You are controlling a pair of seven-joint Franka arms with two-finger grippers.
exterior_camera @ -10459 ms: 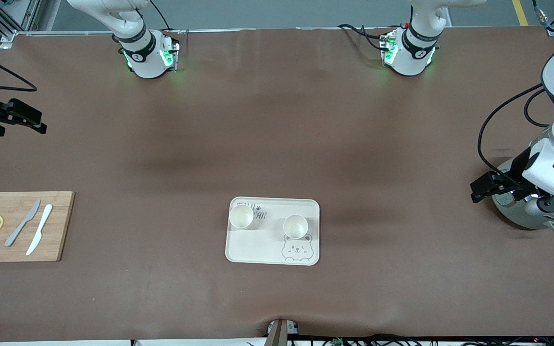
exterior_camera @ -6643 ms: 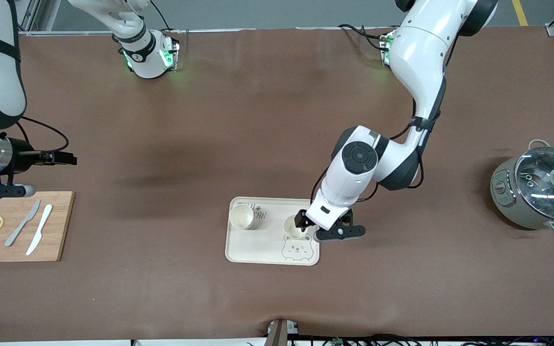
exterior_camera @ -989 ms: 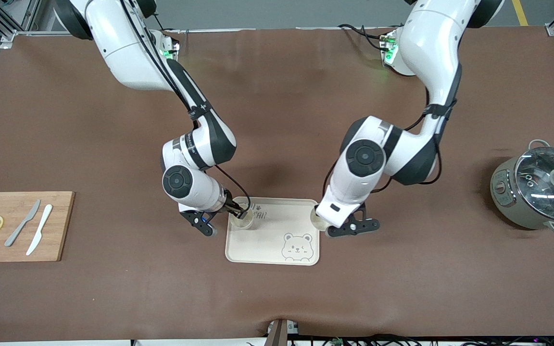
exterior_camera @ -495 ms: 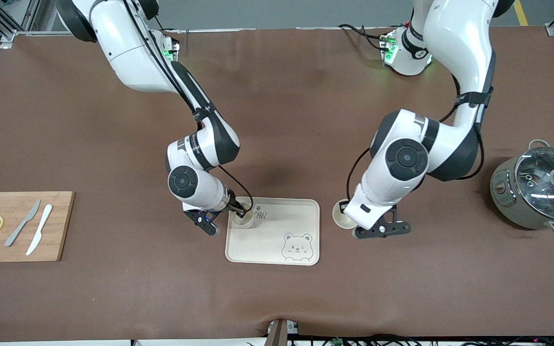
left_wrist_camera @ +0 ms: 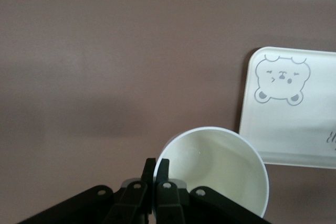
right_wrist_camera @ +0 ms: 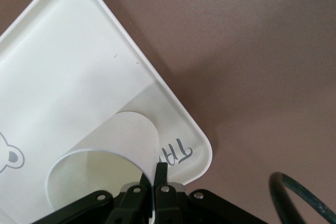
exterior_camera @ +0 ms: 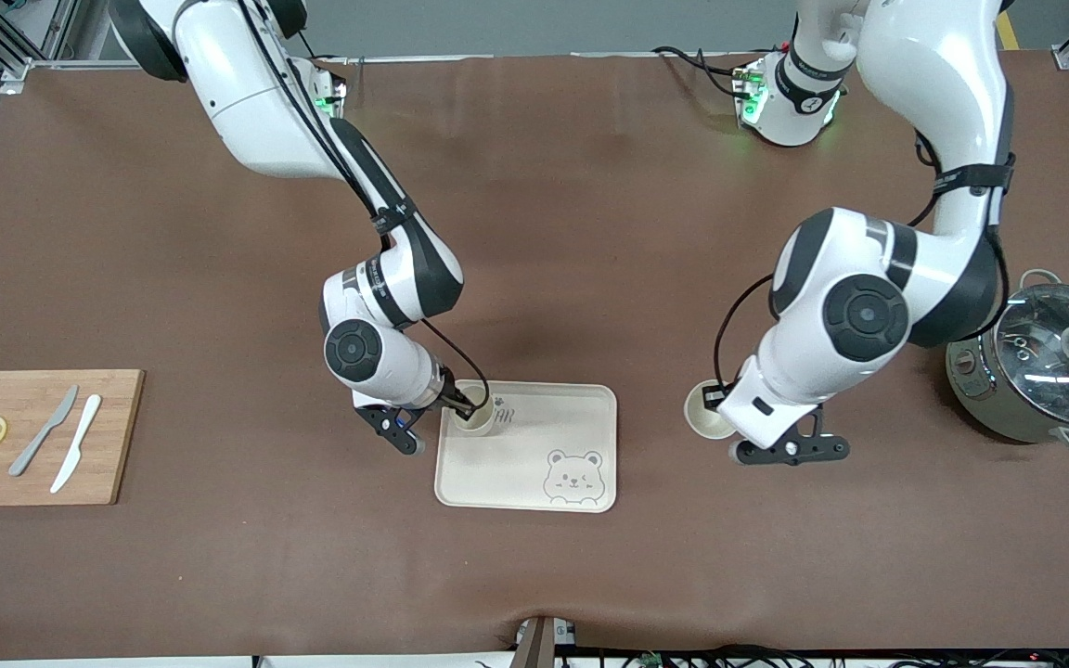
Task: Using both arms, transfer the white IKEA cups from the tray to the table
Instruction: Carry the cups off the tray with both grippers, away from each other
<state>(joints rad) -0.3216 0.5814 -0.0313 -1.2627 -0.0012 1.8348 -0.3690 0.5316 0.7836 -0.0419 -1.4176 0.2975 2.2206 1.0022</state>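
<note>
Two white IKEA cups are in view. One cup (exterior_camera: pixel 473 423) (right_wrist_camera: pixel 100 179) stands on the cream bear-printed tray (exterior_camera: pixel 534 473) (right_wrist_camera: pixel 63 77), in the corner by the grey lettering. My right gripper (exterior_camera: pixel 468 405) (right_wrist_camera: pixel 156 174) is shut on its wall, one finger inside and one outside. The second cup (exterior_camera: pixel 703 422) (left_wrist_camera: pixel 215 171) is off the tray, over the brown table cover between the tray (left_wrist_camera: pixel 289 124) and the pot. My left gripper (exterior_camera: pixel 711 399) (left_wrist_camera: pixel 157 167) is shut on its rim.
A grey pot with a glass lid (exterior_camera: pixel 1040 371) stands at the left arm's end of the table, close to the left arm's elbow. A wooden cutting board (exterior_camera: pixel 38 436) with two knives and lemon slices lies at the right arm's end.
My left arm has carried its cup off the tray toward the pot. My right gripper has closed on the wall of the cup that stands on the tray.
</note>
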